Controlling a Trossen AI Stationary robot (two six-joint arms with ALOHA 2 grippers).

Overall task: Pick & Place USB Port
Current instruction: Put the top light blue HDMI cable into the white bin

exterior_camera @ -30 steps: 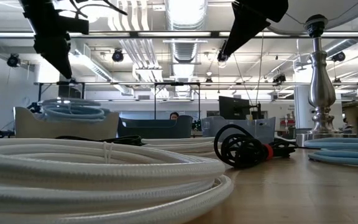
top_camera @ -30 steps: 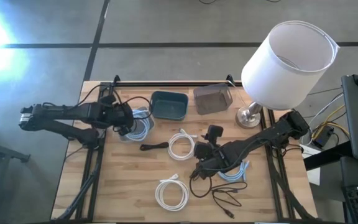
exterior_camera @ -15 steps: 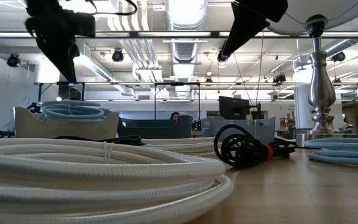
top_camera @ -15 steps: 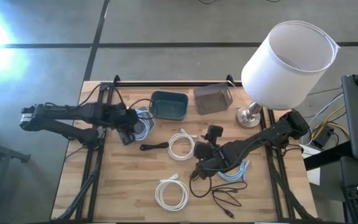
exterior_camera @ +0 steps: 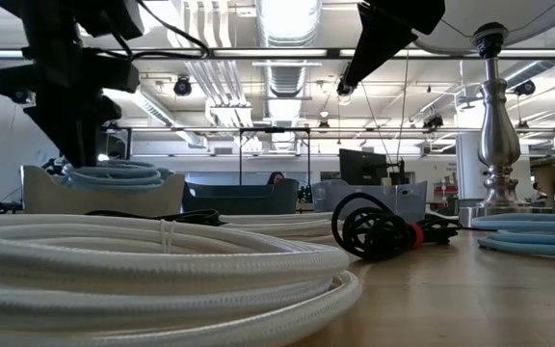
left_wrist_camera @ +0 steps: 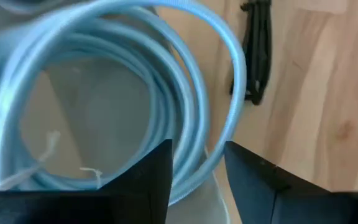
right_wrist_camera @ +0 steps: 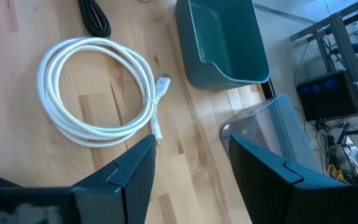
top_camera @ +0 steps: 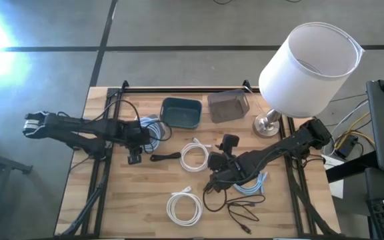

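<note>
A light blue cable coil [top_camera: 151,129] lies in a shallow pale tray at the table's left; it also shows in the left wrist view [left_wrist_camera: 123,93] and the low view [exterior_camera: 114,173]. My left gripper [top_camera: 142,139] [left_wrist_camera: 196,177] points down over the coil's rim, open, one finger on either side of the outer strands; whether it touches them I cannot tell. My right gripper [top_camera: 214,175] [right_wrist_camera: 188,168] hangs open above the table's middle, beside a white coil [right_wrist_camera: 98,93] [top_camera: 194,155]. In the low view it sits high up [exterior_camera: 347,85].
Teal bin [top_camera: 182,112] and clear bin [top_camera: 228,105] stand at the far edge. A lamp [top_camera: 309,60] stands far right. A black cable [top_camera: 165,157], a second white coil [top_camera: 184,208], another light blue coil [top_camera: 251,187] and black cords [top_camera: 235,203] lie on the table.
My left gripper has come down from well above the tray, shifting a little toward the table's near edge and right, and now sits low over the light blue coil. The right arm has kept still.
</note>
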